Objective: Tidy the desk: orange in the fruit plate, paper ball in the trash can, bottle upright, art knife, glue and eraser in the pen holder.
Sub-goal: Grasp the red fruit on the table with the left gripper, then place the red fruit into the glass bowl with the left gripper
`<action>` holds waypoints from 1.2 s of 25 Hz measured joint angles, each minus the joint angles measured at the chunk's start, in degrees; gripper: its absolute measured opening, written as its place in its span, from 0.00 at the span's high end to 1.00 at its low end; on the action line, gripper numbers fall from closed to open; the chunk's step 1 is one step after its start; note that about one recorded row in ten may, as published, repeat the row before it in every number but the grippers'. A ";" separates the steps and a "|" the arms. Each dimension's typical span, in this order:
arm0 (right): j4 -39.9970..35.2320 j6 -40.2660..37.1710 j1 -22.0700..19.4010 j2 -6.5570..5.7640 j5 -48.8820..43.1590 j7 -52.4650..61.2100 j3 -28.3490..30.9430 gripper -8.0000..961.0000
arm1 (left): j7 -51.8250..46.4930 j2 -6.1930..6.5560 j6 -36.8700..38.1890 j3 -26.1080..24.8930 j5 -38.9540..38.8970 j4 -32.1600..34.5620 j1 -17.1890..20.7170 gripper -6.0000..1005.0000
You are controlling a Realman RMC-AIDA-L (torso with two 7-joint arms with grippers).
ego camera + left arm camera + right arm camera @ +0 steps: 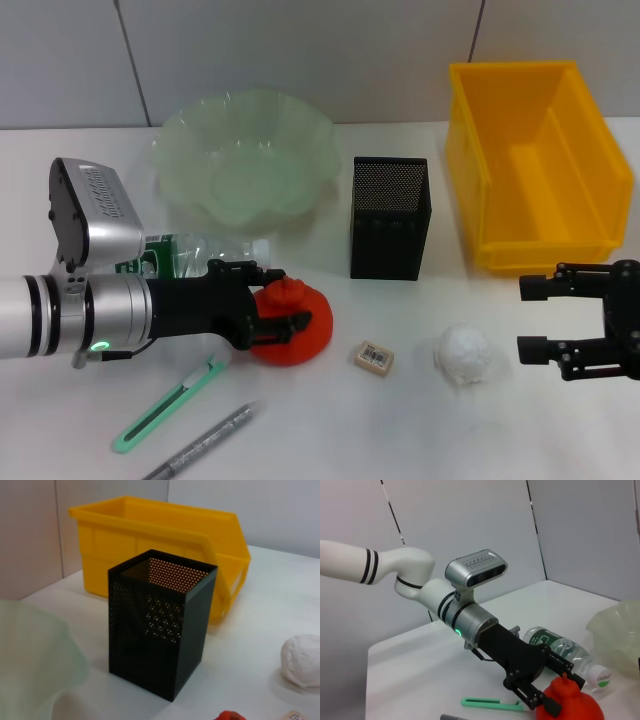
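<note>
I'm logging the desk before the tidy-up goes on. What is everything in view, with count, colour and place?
orange: 1, orange-red, front centre, between the left gripper's fingers
bottle: 1, clear with green label, lying behind the left gripper
fruit plate: 1, pale green, back left
pen holder: 1, black mesh, centre
bin: 1, yellow, back right
eraser: 1, tan, front centre
paper ball: 1, white, right of the eraser
art knife: 1, green, front left
pen: 1, grey, beside the knife
left gripper: black, around the orange
right gripper: black, open, hovering right of the paper ball
</note>
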 joint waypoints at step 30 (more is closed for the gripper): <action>4.01 4.50 1.14 0.55 1.67 1.49 -0.07 0.19 | -16.90 0.66 5.06 -4.32 -9.53 20.48 2.50 0.83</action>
